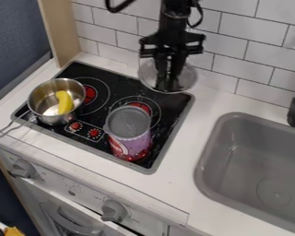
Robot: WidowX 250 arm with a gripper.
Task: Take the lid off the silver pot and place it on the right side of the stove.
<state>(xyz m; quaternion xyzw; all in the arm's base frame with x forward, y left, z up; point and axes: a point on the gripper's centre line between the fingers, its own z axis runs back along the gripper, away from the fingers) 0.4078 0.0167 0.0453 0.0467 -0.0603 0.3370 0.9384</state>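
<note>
My black two-finger gripper [169,76] hung down from the top of the camera view, over the back right corner of the black glass stove top [165,134]. I had my fingers drawn in close together, only slightly parted, shut on the middle of the round clear glass lid [188,78], whose rim spread out around them in front of the white wall tiles [120,39]. The lid was well apart from the silver metal pot [77,87], which sat uncovered at the stove's left, a curved yellow object [65,102] inside and its thin handle reaching out past the front edge. Nearer the front right stood a purple and red can with a grey top [130,138], and farther right was the grey sink [203,161], set into the white counter [190,152].
</note>
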